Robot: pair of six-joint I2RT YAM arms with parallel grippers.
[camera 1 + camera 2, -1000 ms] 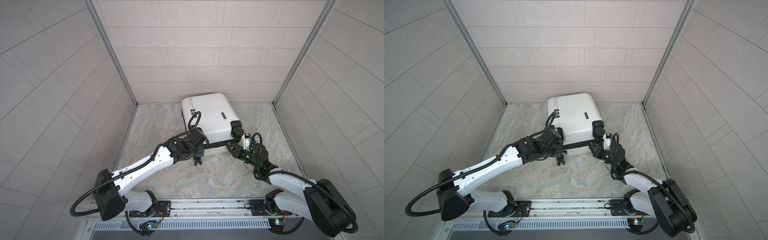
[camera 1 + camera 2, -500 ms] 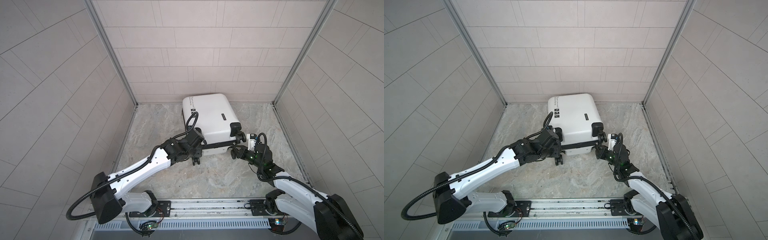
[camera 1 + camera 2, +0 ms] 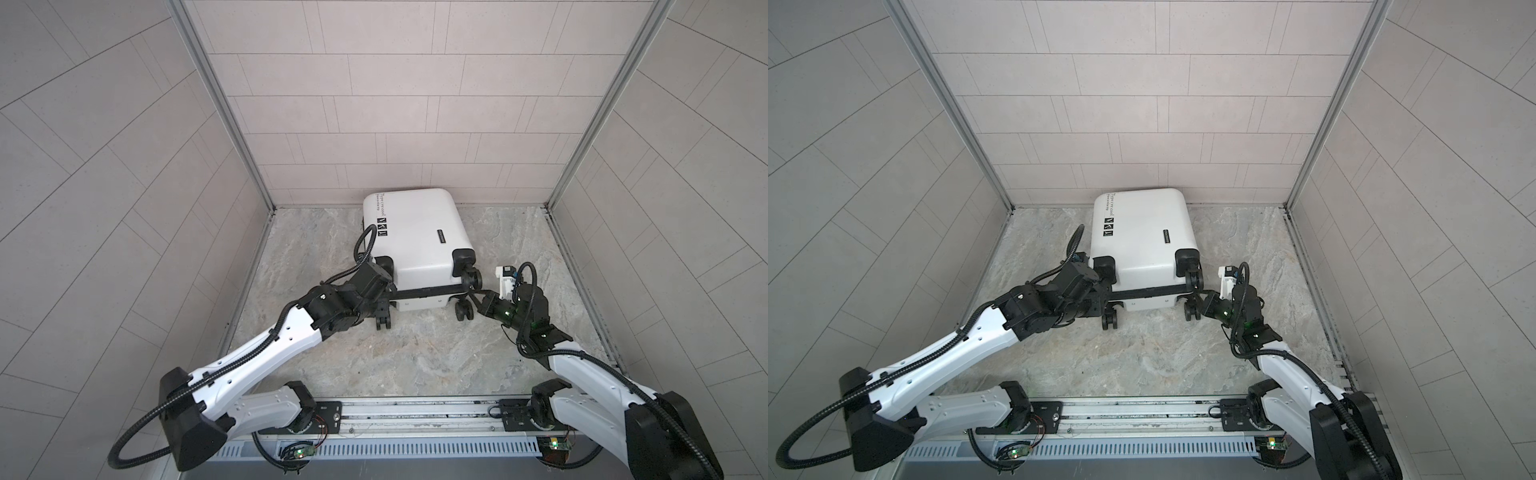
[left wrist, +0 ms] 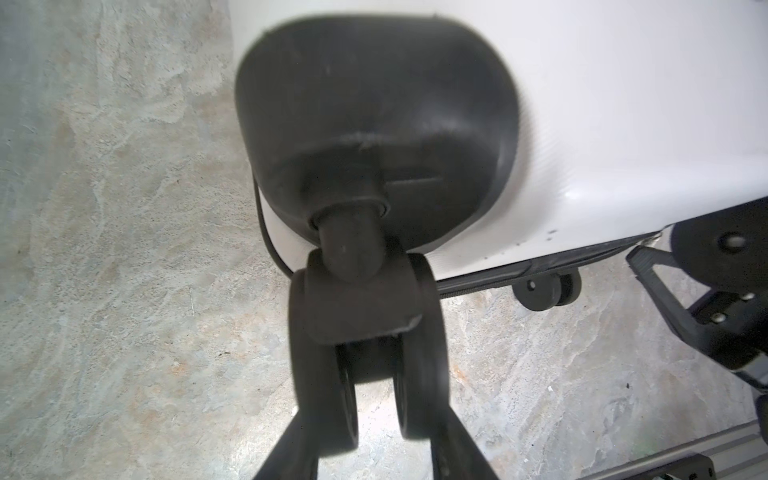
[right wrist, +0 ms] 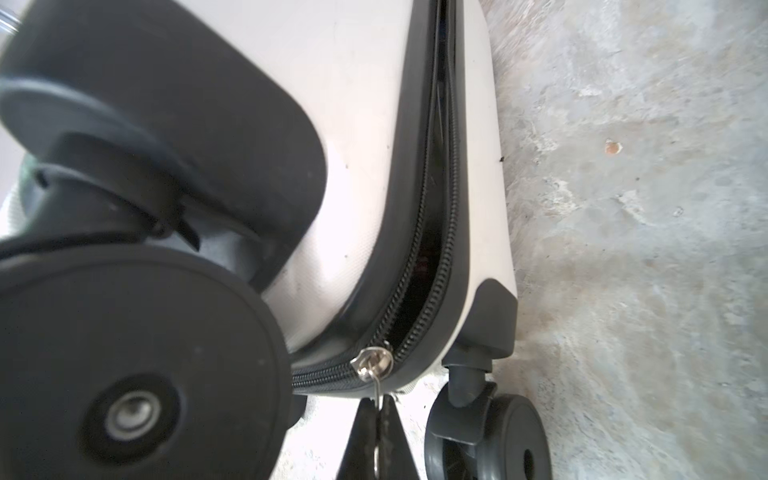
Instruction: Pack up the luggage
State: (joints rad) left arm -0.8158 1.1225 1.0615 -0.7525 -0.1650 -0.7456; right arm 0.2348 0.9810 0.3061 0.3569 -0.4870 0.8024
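Note:
The luggage [image 3: 415,232] [image 3: 1142,232], a white hard-shell suitcase, lies flat on the floor with its far end against the back wall. Its black wheels face me. My left gripper [image 3: 384,291] [image 3: 1105,291] [image 4: 370,399] is shut on the twin wheel [image 4: 365,353] at the near left corner, one finger on each side of it. My right gripper [image 3: 472,296] [image 3: 1201,294] [image 5: 380,405] is shut on the metal zipper pull [image 5: 377,386] at the near right corner. Beyond the slider [image 5: 372,361] the zipper seam [image 5: 436,208] gapes open; on its other side the teeth are closed.
Tiled walls [image 3: 124,208] enclose the marble floor [image 3: 415,353] on the left, back and right. The arms' base rail [image 3: 415,411] runs along the front edge. A lower right wheel [image 5: 490,440] stands close beside my right fingers.
The near end of the luggage has shifted a little to the left with my left gripper. My right arm has moved a little to the right while keeping hold of the zipper pull.

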